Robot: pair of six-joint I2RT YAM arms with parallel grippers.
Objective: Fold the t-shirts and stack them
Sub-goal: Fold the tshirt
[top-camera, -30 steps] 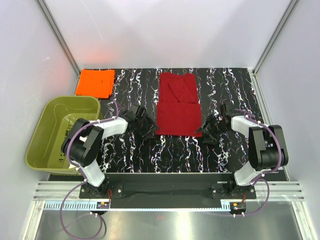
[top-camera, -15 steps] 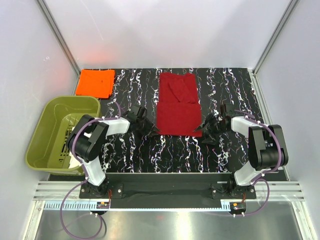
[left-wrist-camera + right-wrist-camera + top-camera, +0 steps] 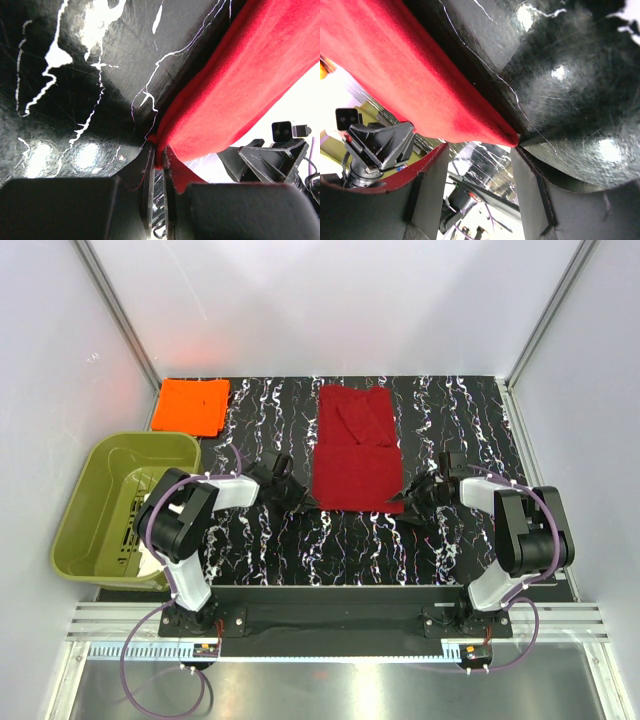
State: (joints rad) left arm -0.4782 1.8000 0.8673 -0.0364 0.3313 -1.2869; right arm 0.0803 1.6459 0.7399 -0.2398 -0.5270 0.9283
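Note:
The dark red t-shirt point(image 3: 354, 452) lies as a long folded strip in the middle of the black marbled table, and its cloth point(image 3: 235, 85) fills the upper right of the left wrist view. My left gripper point(image 3: 306, 506) is at its near left corner, jaws point(image 3: 159, 152) shut on a pinch of the red hem. At the near right corner, my right gripper point(image 3: 402, 499) stands open; the red corner point(image 3: 512, 136) sits just ahead of the gap point(image 3: 480, 150), touching one fingertip point(image 3: 520, 152). The orange t-shirt point(image 3: 190, 405) lies folded at the far left corner.
An olive-green tub point(image 3: 88, 515) stands off the table's left edge beside the left arm. White walls close in the back and both sides. The marbled table point(image 3: 450, 415) stretches bare on the right of the red shirt.
My left gripper's jaws closed onto the red shirt's near left corner. The right gripper edged in toward the near right corner and its jaws narrowed somewhat. The shirts have not moved.

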